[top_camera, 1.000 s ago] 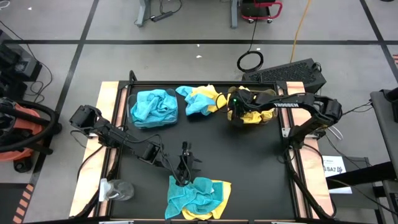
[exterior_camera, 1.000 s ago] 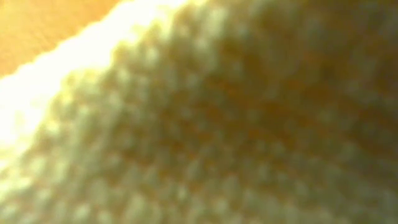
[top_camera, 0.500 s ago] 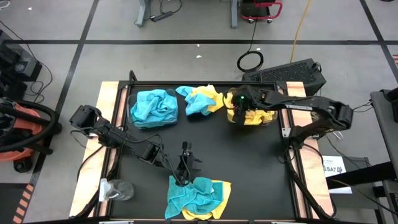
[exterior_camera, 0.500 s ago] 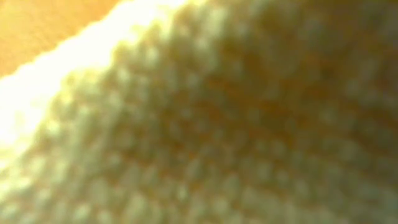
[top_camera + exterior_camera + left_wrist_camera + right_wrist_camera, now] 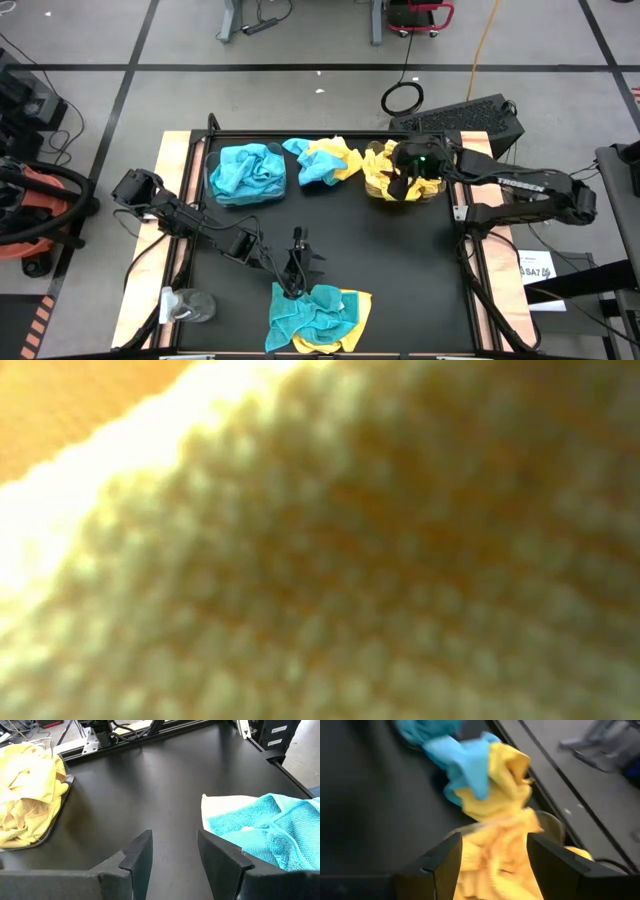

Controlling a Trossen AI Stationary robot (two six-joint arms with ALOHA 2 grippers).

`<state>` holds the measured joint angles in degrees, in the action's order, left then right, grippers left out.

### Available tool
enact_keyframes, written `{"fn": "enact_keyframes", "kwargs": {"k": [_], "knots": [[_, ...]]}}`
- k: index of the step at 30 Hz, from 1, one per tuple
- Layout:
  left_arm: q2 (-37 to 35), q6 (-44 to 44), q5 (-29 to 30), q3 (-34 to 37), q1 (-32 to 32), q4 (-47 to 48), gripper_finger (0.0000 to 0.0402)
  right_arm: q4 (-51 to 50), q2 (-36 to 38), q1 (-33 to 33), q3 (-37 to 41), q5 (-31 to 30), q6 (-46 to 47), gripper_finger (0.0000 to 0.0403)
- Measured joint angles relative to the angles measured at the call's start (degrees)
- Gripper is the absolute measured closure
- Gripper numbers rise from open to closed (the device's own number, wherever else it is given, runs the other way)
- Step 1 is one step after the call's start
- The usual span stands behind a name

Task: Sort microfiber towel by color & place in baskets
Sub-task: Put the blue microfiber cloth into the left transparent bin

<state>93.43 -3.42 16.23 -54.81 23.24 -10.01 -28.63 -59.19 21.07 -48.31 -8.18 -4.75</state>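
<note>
Right pincer (image 5: 403, 185) spread over the yellow towels (image 5: 385, 170) in the far-right basket (image 5: 432, 192) (nothing pinched). Left pincer (image 5: 172, 851) spread by the near pile (image 5: 318, 317). Towels look soft, floppy: pinch a raised fold.

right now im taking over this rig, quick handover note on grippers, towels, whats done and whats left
Right gripper: fingers open above the basket of yellow towels at the table's far right, nothing held.
Left gripper: fingers open, empty, at the near mixed pile.
Done: teal towels fill the far-left basket; yellows are in the right one.
Left: a teal-and-yellow heap between the baskets, plus the near pile.
Low view is blocked by a yellow cloth.
</note>
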Motion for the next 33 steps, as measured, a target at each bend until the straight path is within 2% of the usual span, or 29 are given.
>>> {"fn": "enact_keyframes", "kwargs": {"k": [6, 12, 22, 33], "knots": [[0.0, 0.0, 0.1, 0.0, 0.0, 0.0, 0.0237, 0.1, 3.9, -3.6, 0.0, 8.6, 2.6, 0.0188], [0.0, 0.1, 0.1, 0.0, 0.0, 0.0, 0.0237, 0.1, 4.6, -9.5, 0.0, 16.6, 5.0, 0.0188], [0.0, 2.8, -0.5, 0.0, 0.1, 0.1, 0.0237, 1.1, 2.5, -20.7, -0.1, 17.3, 8.6, 0.0188], [0.0, 4.8, -12.5, 0.0, 2.3, 0.4, 0.0237, 3.1, -3.8, -29.3, -0.1, 17.0, 11.6, 0.0188]]}}
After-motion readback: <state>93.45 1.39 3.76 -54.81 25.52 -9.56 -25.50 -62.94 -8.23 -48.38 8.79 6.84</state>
